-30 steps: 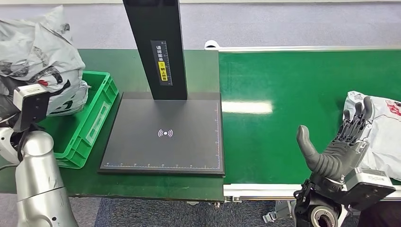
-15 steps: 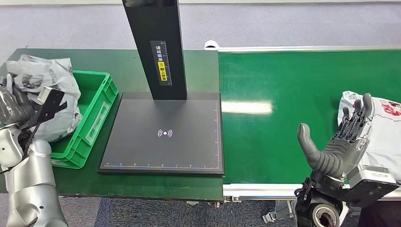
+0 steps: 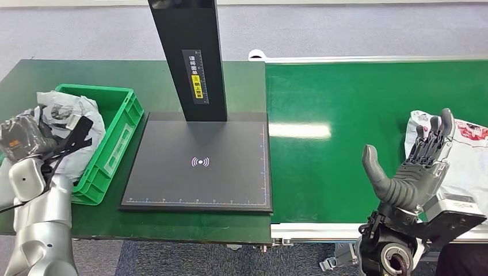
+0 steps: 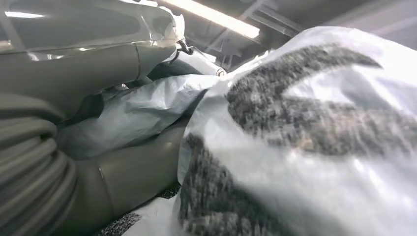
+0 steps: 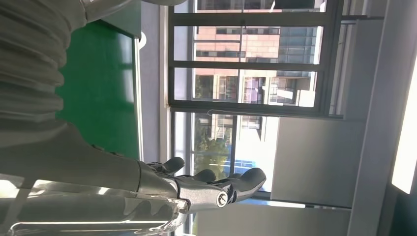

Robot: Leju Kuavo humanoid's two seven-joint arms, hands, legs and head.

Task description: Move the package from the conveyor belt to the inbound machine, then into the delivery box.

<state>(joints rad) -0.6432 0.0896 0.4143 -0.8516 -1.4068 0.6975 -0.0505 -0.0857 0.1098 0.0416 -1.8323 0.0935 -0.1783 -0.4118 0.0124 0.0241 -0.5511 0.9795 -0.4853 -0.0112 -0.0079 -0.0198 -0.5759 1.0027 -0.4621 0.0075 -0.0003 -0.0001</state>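
A grey printed package [image 3: 68, 118] lies partly inside the green delivery box [image 3: 118, 135] at the left. My left hand [image 3: 22, 140] grips its near side. In the left wrist view the package [image 4: 314, 137] presses against the grey thumb [image 4: 123, 182]. The black inbound machine pad [image 3: 201, 164] with its upright column [image 3: 190, 57] stands bare in the middle. A second white-grey package [image 3: 466, 161] lies on the green conveyor belt [image 3: 357, 115] at the right. My right hand [image 3: 415, 169] stands open just in front of it, fingers upright and apart, holding nothing; the right wrist view shows the stretched fingers [image 5: 206, 189].
The green table [image 3: 115, 72] carries the box and the machine. The belt's white front rail [image 3: 316, 232] runs along the near edge. Carpeted floor lies beyond the table.
My left arm has come down and brought the grey package from above into the green box. The package on the belt has drifted a little left, toward my right hand, which has barely moved.
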